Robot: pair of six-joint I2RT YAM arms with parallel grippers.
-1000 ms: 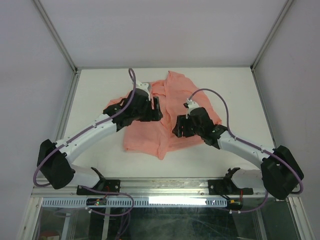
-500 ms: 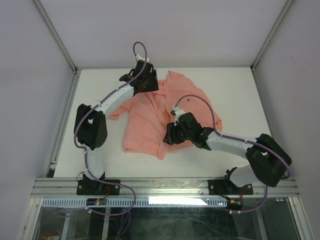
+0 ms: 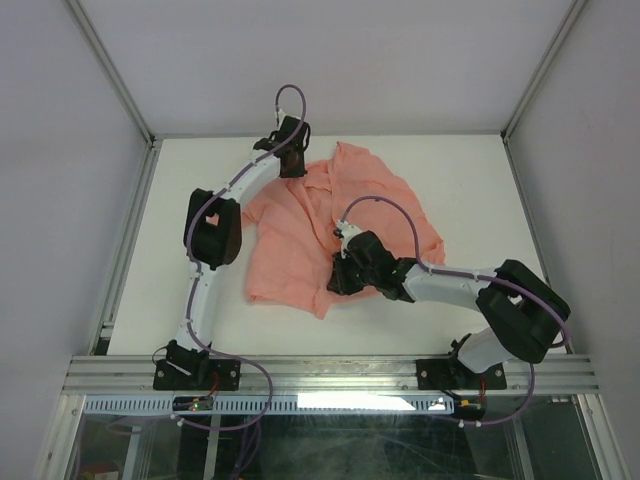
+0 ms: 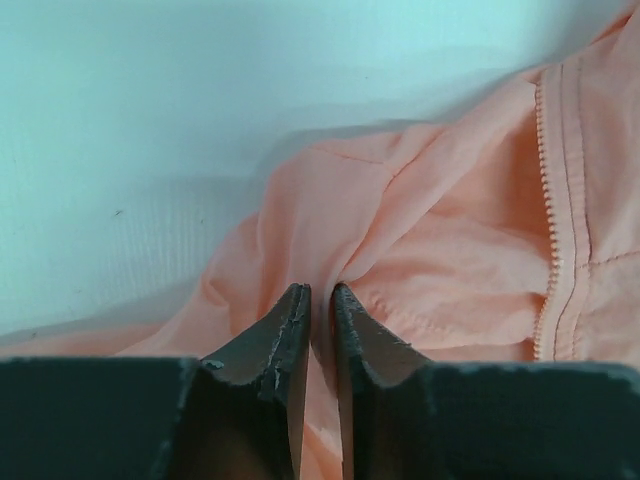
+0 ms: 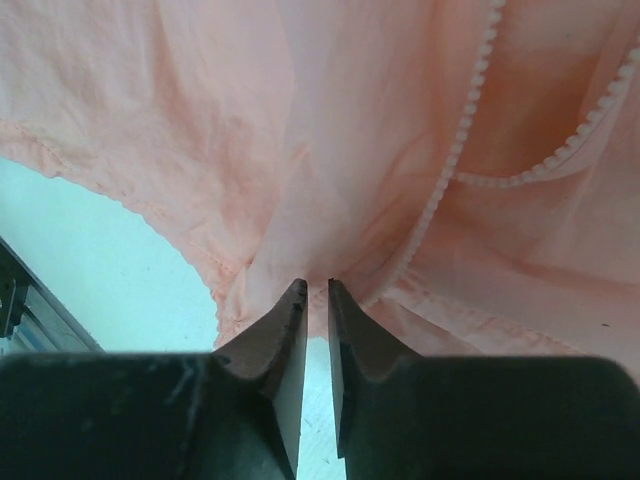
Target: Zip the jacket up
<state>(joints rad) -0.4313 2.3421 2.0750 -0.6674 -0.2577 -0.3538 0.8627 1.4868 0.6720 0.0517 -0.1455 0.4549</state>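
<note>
Grip comes first: both front edges need a firm hold and a straight pull before any zip can run. Jacket (image 3: 300,235) lies crumpled and open on the table (image 3: 480,180), collar toward the far side, hem toward the arms. Left gripper (image 4: 318,300) sits at its far-left corner near the collar, jaws almost together with a fold of cloth pinched between the tips; wrinkles run into them. Right gripper (image 5: 312,292) is at the near hem by the centre opening, jaws likewise narrowed to a slit on the hem edge.

To do this well, I judge the 2 holds should draw apart gently along the opening, so the zip teeth (image 4: 548,250) lie in 1 straight line. Thin cloth slips from a shallow pinch, so the pull should be slow. No slider or pull tab shows in any view, so the zip's starting point cannot be told.

Around it are only the near rail (image 3: 330,372) and each arm's purple cable (image 3: 285,95). Bunched folds over the opening are the main obstacle, and the right forearm (image 3: 445,280) hangs over the jacket's near-right edge.
</note>
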